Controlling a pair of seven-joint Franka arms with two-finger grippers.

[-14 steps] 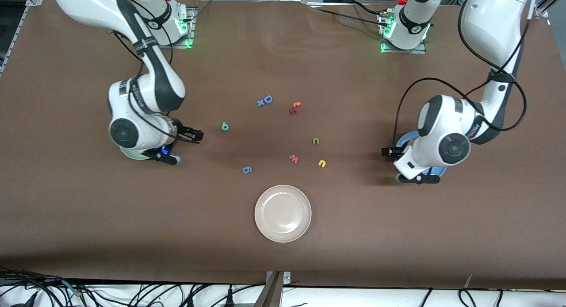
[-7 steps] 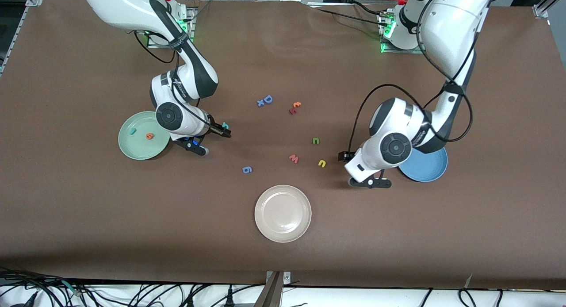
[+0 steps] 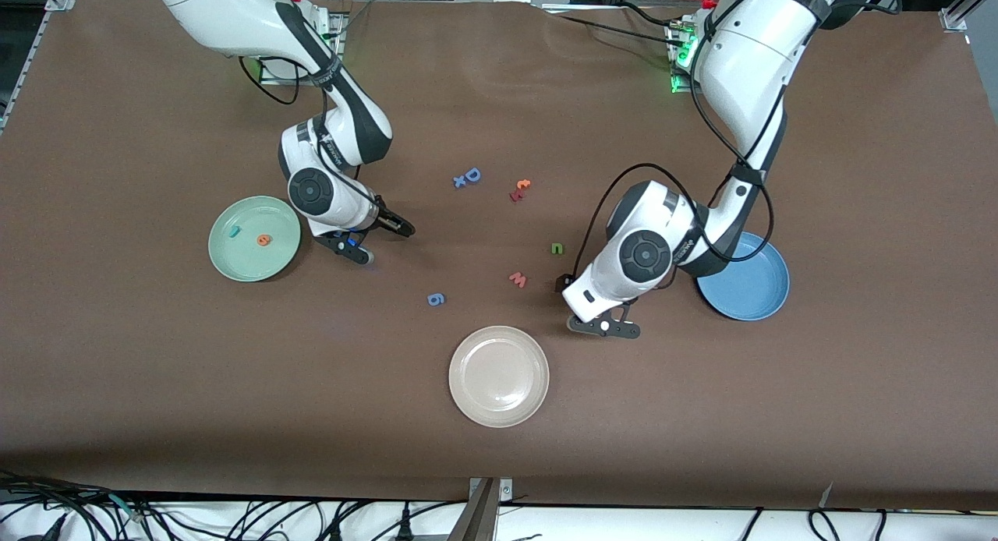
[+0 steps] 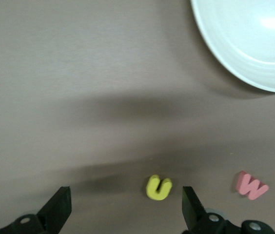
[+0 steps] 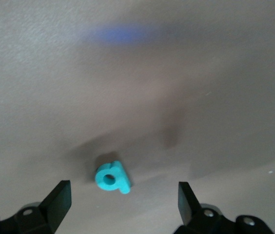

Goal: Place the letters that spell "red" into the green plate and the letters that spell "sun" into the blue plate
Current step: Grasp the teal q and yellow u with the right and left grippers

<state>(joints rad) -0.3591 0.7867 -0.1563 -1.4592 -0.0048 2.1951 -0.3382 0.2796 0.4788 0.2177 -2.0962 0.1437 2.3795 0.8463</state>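
The green plate (image 3: 234, 260) holds a teal "r" (image 3: 234, 231) and an orange "e" (image 3: 264, 240). My right gripper (image 3: 399, 228) hangs open just above the table beside that plate. A teal "d" (image 5: 111, 177) lies flat between its fingers (image 5: 59, 201), untouched. The blue plate (image 3: 752, 291) sits at the left arm's end, partly hidden by that arm. My left gripper (image 3: 564, 282) is open low over the yellow "u" (image 4: 158, 187), which lies between its fingers (image 4: 190, 207). The dark green "n" (image 3: 557, 249) lies on the table close by.
A beige-white plate (image 3: 499, 376) sits nearest the front camera, its rim (image 4: 235, 58) in the left wrist view. A pink "w" (image 3: 518, 280), a blue "g" (image 3: 437, 298), a blue "D" (image 3: 472, 175) with a small "x", and small orange-red letters (image 3: 521, 189) lie mid-table.
Both arms swung in from their plates toward the middle. The right gripper came over the teal "d" and the left gripper over the yellow "u". The green plate is now uncovered.
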